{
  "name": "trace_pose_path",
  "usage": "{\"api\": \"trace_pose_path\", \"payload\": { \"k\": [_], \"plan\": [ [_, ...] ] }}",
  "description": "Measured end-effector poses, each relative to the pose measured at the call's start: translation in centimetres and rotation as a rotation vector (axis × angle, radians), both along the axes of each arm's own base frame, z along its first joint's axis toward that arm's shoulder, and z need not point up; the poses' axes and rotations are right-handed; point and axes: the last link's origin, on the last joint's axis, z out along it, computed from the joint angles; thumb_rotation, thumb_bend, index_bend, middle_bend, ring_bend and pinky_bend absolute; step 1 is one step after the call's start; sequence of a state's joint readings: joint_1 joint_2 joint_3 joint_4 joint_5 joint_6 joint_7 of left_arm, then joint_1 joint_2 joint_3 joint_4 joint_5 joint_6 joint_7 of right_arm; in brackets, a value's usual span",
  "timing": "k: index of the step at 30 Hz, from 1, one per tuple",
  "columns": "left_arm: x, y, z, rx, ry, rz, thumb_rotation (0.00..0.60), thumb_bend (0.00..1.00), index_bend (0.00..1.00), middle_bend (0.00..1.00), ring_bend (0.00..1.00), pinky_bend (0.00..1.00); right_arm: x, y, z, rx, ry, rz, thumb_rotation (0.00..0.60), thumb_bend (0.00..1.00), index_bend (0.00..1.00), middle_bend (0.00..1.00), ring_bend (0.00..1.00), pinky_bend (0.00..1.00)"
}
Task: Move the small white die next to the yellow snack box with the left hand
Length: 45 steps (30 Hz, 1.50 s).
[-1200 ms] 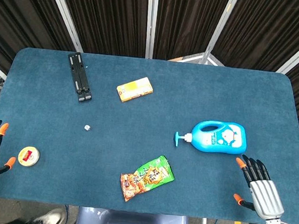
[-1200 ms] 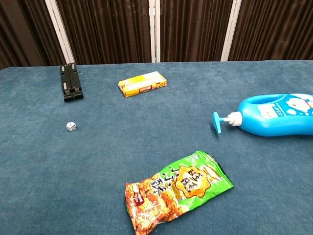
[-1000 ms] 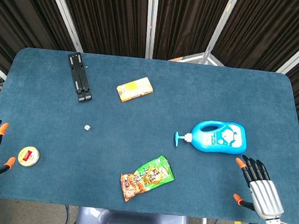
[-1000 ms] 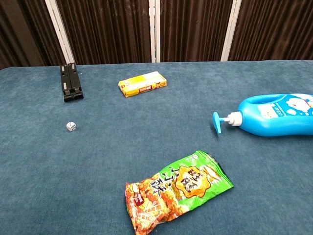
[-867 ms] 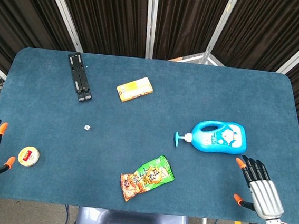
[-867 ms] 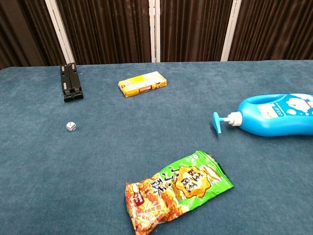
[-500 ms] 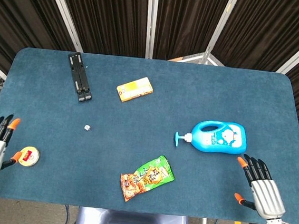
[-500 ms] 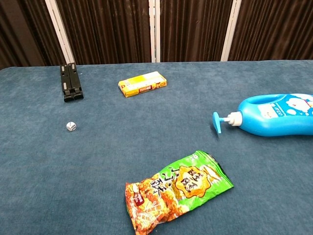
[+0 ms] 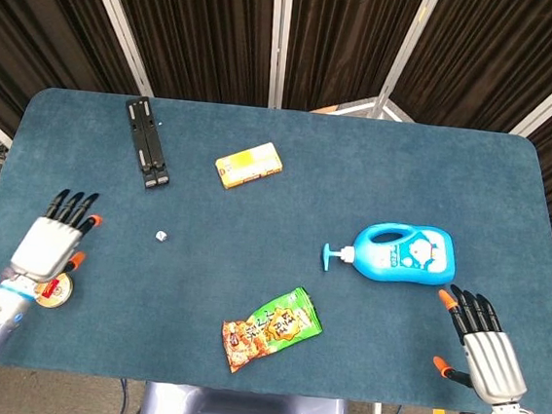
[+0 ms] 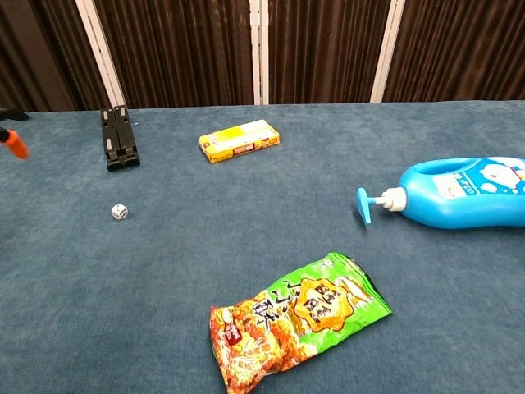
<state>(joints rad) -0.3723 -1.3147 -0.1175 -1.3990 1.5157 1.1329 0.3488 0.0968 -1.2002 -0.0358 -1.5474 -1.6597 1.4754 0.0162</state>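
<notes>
Since the earlier frames the left hand (image 9: 50, 240) has travelled inward from the table's near-left edge and now hovers over the blue cloth, partly covering the round tin (image 9: 53, 289) beneath its wrist; in the chest view only an orange fingertip (image 10: 14, 144) shows at the left border. The small white die (image 9: 161, 236) is a tiny cube with dark pips, lying alone on the table (image 9: 378, 168), to the right of the left hand and well apart from it, and nearer the robot than the yellow snack box (image 9: 248, 164), also well apart. The box is a flat yellow-and-orange carton, one in number. One die, one black folded stand (image 9: 146, 142), one blue pump bottle (image 9: 399, 253) lying on its side, one green-and-orange snack bag (image 9: 272, 328) and one tin are present. The left hand has its fingers extended and apart, holding nothing and touching neither die nor box. The right hand (image 9: 482, 348) lies at the near-right edge, fingers spread, holding nothing, just short of the pump bottle.
</notes>
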Motion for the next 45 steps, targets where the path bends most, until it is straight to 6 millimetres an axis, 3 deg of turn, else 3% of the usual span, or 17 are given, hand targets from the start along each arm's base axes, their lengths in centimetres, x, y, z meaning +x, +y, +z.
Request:
{"api": "trace_pose_path", "payload": {
  "k": [7,17,29,45],
  "plan": [
    [2.3,3.5,-4.2,-0.099,0.095,-0.053,0.600,0.30,0.28,0.00,0.00,0.00,-0.2,0.0,0.3,-0.004,-0.005,-0.009,0.600,0.08,0.00,0.00,0.00,0.00],
    [3.8,5.9,-8.6,-0.153,0.138,-0.030,0.600,0.30,0.32,0.00,0.00,0.00,-0.4,0.0,0.9,-0.020,-0.027,-0.020,0.600,0.08,0.00,0.00,0.00,0.00],
    [5.3,7.8,-10.4,-0.159,0.128,-0.011,0.600,0.31,0.35,0.00,0.00,0.00,-0.7,-0.2,0.8,-0.014,-0.024,-0.032,0.600,0.08,0.00,0.00,0.00,0.00],
    [5.6,7.8,-11.7,-0.193,0.139,0.001,0.600,0.37,0.43,0.00,0.00,0.00,-0.8,-0.4,1.1,-0.025,-0.028,-0.036,0.600,0.08,0.00,0.00,0.00,0.00]
  ]
}}
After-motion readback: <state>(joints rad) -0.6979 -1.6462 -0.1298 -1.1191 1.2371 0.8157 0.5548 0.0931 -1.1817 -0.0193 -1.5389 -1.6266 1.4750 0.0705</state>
